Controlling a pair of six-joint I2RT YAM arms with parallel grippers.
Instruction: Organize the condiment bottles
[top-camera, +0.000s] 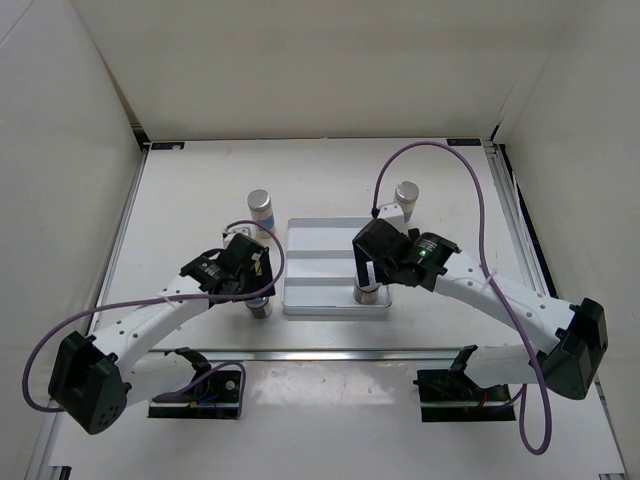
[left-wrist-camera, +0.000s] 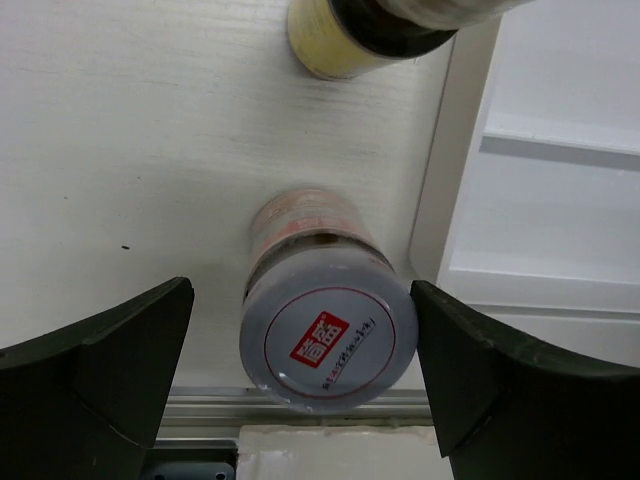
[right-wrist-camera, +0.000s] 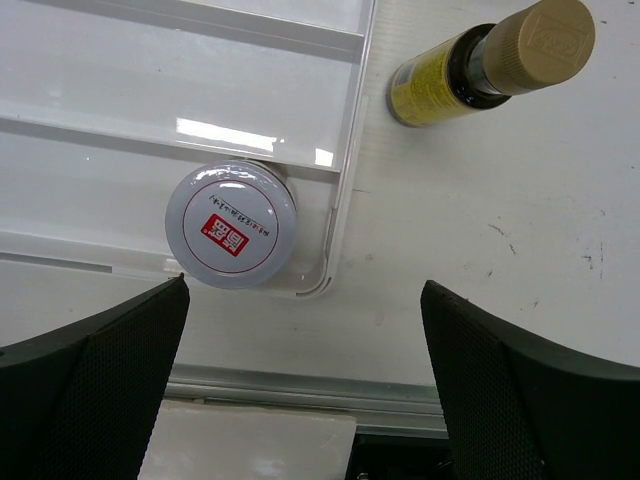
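2 dark fingers (left-wrist-camera: 100, 390) of the left gripper (left-wrist-camera: 300, 290) are spread wide on either side of an upright silver-lidded jar (left-wrist-camera: 328, 345) at bottom centre of the left wrist view. It is not squeezed, and contact with the finger at lower right cannot be told. That jar is set on the table (left-wrist-camera: 120, 150), just beside the white tray (left-wrist-camera: 450, 180), with a yellow bottle (left-wrist-camera: 320, 45) at the top edge. The right gripper (right-wrist-camera: 305, 290) is likewise spread wide, with nothing gripped. A 2nd silver-lidded jar (right-wrist-camera: 230, 238) is seen in the tray's corner at centre left, and a tan-capped yellow bottle (right-wrist-camera: 430, 90) on the table at upper right.
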